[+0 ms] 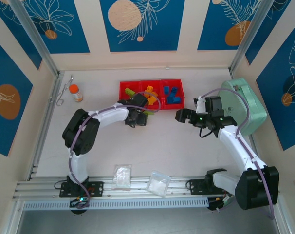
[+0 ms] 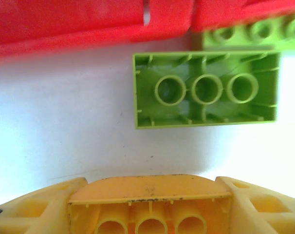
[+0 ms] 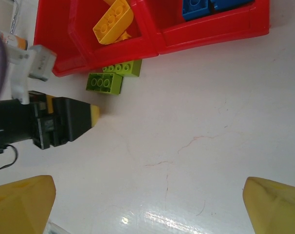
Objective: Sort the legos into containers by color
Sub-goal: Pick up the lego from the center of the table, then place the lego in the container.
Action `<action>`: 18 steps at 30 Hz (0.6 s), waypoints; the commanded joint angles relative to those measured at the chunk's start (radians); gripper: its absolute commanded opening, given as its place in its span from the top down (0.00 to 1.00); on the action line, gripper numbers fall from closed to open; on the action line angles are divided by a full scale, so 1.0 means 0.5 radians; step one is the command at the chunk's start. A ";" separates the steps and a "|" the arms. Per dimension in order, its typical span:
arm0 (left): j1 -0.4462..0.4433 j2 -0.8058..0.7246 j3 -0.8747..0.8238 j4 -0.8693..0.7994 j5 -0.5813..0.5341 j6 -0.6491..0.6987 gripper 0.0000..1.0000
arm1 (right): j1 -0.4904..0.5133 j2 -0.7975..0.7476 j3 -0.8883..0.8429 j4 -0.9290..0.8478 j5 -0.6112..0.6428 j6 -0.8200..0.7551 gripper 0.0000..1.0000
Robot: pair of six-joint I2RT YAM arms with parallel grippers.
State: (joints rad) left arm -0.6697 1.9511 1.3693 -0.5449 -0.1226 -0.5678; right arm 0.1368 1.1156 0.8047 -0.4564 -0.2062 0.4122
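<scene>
On the overhead feed the red tray [image 3: 215, 30] sits at 12 o'clock on the table. Its left compartment holds lime pieces [image 1: 130, 91], the middle one yellow-orange pieces [image 1: 148, 90] and the right one blue pieces [image 1: 172, 94].

Two lime bricks are outside, on the tabletop at the tray's 6 o'clock side, about where the left and middle compartments meet. The studs-up lime brick [image 3: 122, 68] lies against the tray wall. The upturned lime brick [image 2: 206, 90] lies hollow side up, right beside it and just clear of the wall.

My left gripper [image 3: 92, 113] is at roughly 7 o'clock from that upturned brick, near it but apart. On its wrist feed I see a yellow-orange brick [image 2: 150, 195] pinched between the yellow fingers [image 2: 35, 209], hollow side toward the lens.

My right gripper [image 1: 180, 116] hangs over bare table at about 5 o'clock from the tray. Its fingers [image 3: 21, 204] are spread wide with nothing between them.

A mint-green case [image 1: 245, 105] is at 3 o'clock, an orange-capped bottle [image 1: 75, 92] at 10 o'clock and two clear bags [image 1: 122, 175] at 6 o'clock.
</scene>
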 commanded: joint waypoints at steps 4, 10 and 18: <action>0.144 0.089 0.540 -0.193 0.193 0.133 0.56 | -0.018 -0.157 -0.060 -0.067 0.062 0.021 0.01; 0.216 0.414 1.228 -0.344 0.308 0.220 0.54 | -0.029 -0.231 -0.049 -0.168 0.102 0.021 0.01; 0.255 1.003 2.119 -0.558 0.283 0.267 0.55 | -0.032 -0.358 -0.030 -0.295 0.141 0.029 0.01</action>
State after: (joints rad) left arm -0.5488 2.3970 2.3699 -0.7452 -0.0067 -0.4606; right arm 0.1265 0.9737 0.7830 -0.5549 -0.1452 0.4198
